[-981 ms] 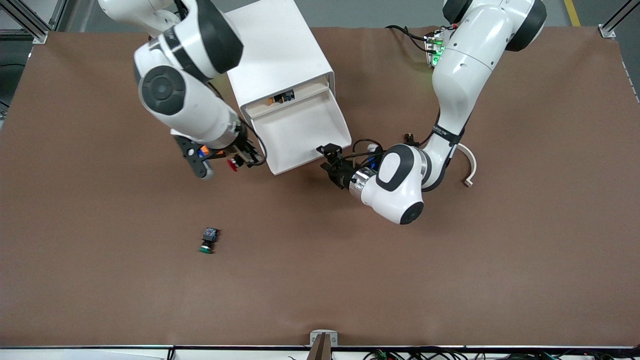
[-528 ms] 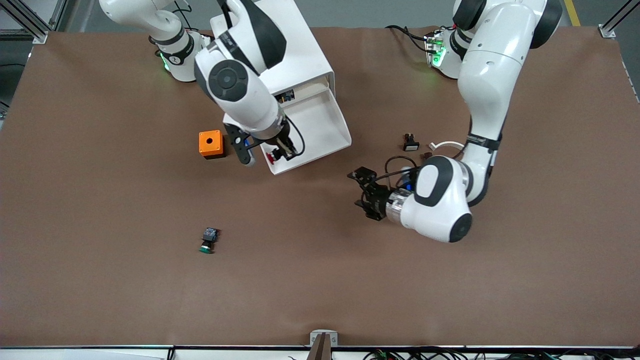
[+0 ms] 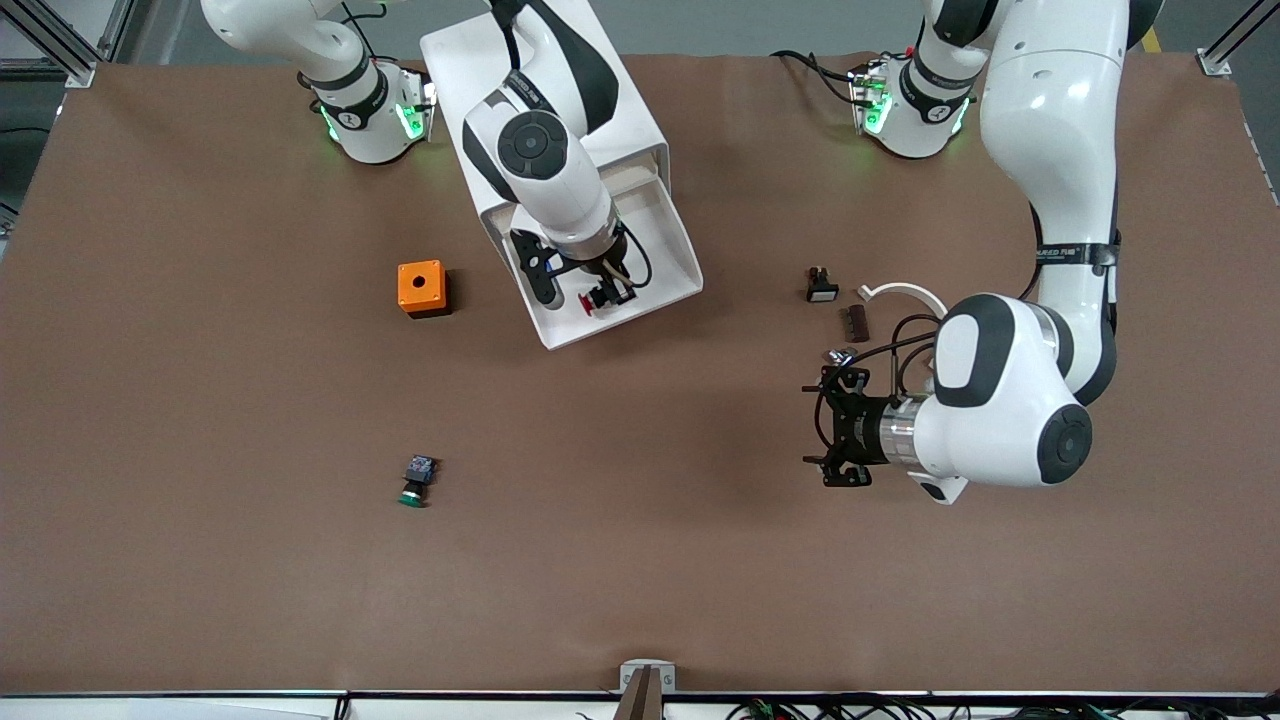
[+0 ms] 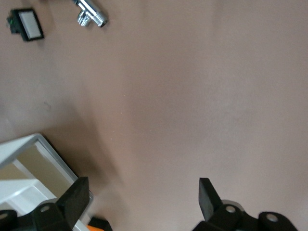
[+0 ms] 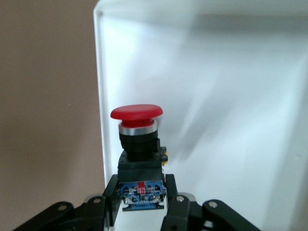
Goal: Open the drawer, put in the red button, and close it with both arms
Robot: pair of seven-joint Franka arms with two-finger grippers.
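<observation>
The white cabinet (image 3: pixel 545 95) stands near the robots' bases with its drawer (image 3: pixel 670 265) pulled out toward the front camera. My right gripper (image 3: pixel 600 297) is over the open drawer, shut on the red button (image 3: pixel 590 306). In the right wrist view the red button (image 5: pixel 137 130) sits between the fingers (image 5: pixel 109 195), red cap pointing away, over the white drawer floor (image 5: pixel 231 96). My left gripper (image 3: pixel 838 428) is open and empty over bare table, toward the left arm's end; its wrist view (image 4: pixel 139 197) shows brown table between the fingers.
An orange box (image 3: pixel 421 288) sits beside the drawer toward the right arm's end. A green-capped switch (image 3: pixel 415 481) lies nearer the front camera. A small black switch (image 3: pixel 822 285), a dark strip (image 3: pixel 856 322), a white curved piece (image 3: pixel 905 292) and a chrome fitting (image 4: pixel 90 12) lie by the left arm.
My right gripper has carried the red button from beside the drawer to over its inside. My left gripper has moved away from the drawer's corner, toward the left arm's end and the front camera.
</observation>
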